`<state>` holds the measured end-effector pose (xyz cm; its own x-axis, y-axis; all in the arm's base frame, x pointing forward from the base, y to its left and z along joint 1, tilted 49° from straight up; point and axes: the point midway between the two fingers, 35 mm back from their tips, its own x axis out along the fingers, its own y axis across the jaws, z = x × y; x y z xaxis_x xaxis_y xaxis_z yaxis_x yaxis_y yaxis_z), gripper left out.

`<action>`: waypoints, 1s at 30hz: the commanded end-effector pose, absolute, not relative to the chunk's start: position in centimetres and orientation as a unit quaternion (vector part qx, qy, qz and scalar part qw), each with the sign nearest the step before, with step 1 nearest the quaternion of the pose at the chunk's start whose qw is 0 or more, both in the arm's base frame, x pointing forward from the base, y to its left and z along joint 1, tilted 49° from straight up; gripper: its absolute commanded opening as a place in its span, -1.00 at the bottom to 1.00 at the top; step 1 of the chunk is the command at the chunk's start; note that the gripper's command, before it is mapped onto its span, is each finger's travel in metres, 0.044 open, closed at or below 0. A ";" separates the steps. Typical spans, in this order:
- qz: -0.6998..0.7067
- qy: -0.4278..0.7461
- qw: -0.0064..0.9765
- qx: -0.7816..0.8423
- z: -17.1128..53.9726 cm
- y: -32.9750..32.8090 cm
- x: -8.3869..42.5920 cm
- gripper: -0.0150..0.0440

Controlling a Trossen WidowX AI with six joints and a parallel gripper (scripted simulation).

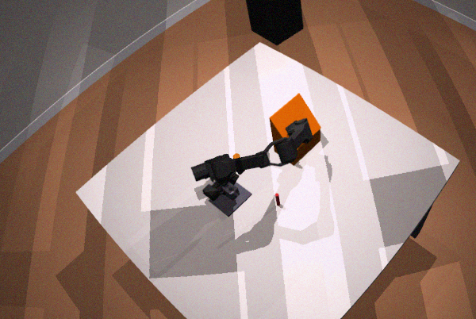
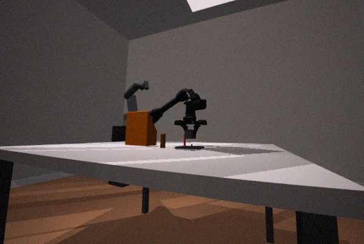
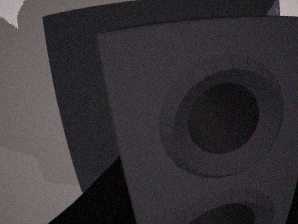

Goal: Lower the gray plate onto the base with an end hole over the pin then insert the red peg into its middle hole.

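White table beneath the gripped gray plate [image 2: 190,134] [image 3: 145,100]

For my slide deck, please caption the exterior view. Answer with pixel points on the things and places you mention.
The gripper [image 2: 190,133] holds the gray plate [image 2: 190,135] above the dark base [image 2: 181,147], with the red peg [image 2: 184,139] standing nearby.

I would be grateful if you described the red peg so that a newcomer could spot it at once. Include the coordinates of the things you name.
Find the big orange block [image 1: 295,114] [image 2: 136,128] on the white table [image 1: 190,121] [image 2: 151,159]. Near it, close to the dark flat base [image 1: 230,208] [image 2: 182,147], stands the red peg [image 1: 278,199] [image 2: 184,140], small and upright. It is thinner than the short orange cylinder [image 1: 236,155] [image 2: 162,141] and the only red thing there.
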<state>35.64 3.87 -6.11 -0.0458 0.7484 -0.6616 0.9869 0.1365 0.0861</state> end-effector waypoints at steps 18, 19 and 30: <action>-0.205 0.694 0.293 0.625 -6.2 3.9 35.5 -0.49; -0.205 0.694 0.293 0.625 -6.3 3.9 35.5 -0.49; -0.205 0.694 0.293 0.625 -7.3 5.1 35.4 -0.49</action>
